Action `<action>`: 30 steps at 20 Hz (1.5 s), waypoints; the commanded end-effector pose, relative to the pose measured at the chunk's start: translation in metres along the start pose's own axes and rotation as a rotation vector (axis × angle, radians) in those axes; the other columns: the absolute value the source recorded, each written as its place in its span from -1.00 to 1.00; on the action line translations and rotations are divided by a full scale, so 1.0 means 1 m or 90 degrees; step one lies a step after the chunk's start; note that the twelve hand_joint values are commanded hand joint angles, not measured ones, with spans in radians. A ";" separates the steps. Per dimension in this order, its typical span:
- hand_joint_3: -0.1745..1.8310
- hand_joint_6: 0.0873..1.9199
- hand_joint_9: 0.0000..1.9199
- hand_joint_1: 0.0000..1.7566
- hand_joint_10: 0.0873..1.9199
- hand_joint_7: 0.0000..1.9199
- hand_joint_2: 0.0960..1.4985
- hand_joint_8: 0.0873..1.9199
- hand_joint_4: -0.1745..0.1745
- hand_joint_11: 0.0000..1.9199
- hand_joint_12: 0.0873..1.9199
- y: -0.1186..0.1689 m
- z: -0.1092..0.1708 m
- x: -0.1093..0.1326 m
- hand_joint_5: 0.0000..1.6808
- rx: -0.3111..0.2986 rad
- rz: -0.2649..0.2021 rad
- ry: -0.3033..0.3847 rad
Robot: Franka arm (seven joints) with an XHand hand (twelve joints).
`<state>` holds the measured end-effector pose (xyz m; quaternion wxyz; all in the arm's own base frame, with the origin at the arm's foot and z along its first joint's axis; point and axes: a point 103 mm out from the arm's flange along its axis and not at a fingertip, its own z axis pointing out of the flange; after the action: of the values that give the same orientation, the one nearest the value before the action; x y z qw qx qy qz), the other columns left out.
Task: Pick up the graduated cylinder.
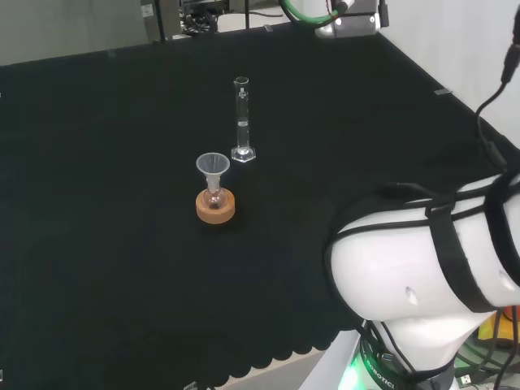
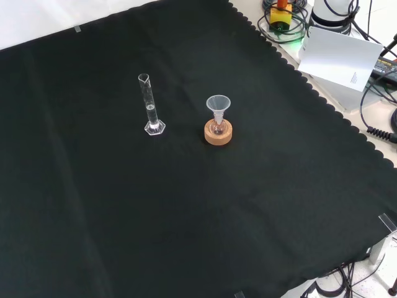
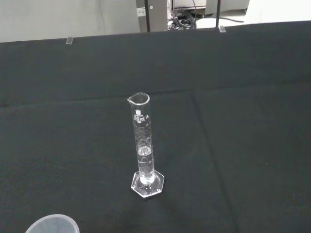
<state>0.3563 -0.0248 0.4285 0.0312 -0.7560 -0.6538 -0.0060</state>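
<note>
Head view: arm (image 1: 406, 276) stood at lower right, one big white link rounded like an elbow, bulging toward the view's left. Two broad black straps (image 1: 455, 260) wrapped round the link. Thin black cables (image 1: 382, 231) ran along its upper edge under the straps. Below the link the arm narrowed to a dark collar at the base (image 1: 382, 366), with a green light (image 1: 351, 379) glowing at its left. Another black cable (image 1: 497, 93) hung down from the view's upper right toward the link.

Front view: the white foot of the arm (image 2: 335, 9) sat at the top edge, right of centre, with a green glow (image 2: 288, 38) beside it.
</note>
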 end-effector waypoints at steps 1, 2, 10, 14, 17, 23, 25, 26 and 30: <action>-0.59 -1.00 -0.81 -0.74 -0.41 -0.92 0.51 -0.59 -0.12 -1.00 0.25 0.059 0.052 -0.028 -0.63 0.001 -0.016 0.067; -0.59 -1.00 -0.80 -0.72 -0.41 -0.92 0.50 -0.58 -0.13 -1.00 0.26 0.067 0.057 -0.029 -0.63 0.005 -0.020 0.075; -0.61 -1.00 -0.76 -0.61 -0.39 -0.89 0.44 -0.54 -0.20 -1.00 0.29 0.113 0.108 -0.026 -0.58 -0.003 -0.044 0.134; -0.61 -1.00 -0.69 -0.50 -0.36 -0.85 0.38 -0.48 -0.25 -1.00 0.38 0.126 0.136 -0.026 -0.53 0.000 -0.048 0.175; -0.62 -1.00 -0.64 -0.42 -0.35 -0.82 0.33 -0.44 -0.28 -0.98 0.42 0.132 0.159 -0.023 -0.50 0.020 -0.056 0.200; -0.63 -1.00 -0.61 -0.26 -0.34 -0.82 0.23 -0.40 -0.32 -0.92 0.43 0.139 0.199 -0.018 -0.50 0.051 -0.087 0.238; -0.63 -1.00 -0.66 -0.21 -0.36 -0.85 0.20 -0.41 -0.32 -0.93 0.43 0.140 0.208 -0.017 -0.53 0.053 -0.097 0.247; -0.63 -1.00 -0.69 -0.20 -0.38 -0.87 0.19 -0.41 -0.32 -0.94 0.42 0.140 0.212 -0.017 -0.54 0.055 -0.100 0.253; -0.58 -1.00 -0.75 -0.15 -0.38 -0.91 0.10 -0.43 -0.33 -0.98 0.42 0.141 0.229 -0.018 -0.60 0.061 -0.104 0.287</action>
<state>0.4691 -0.0644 0.2580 0.1426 -0.7348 -0.6592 -0.0717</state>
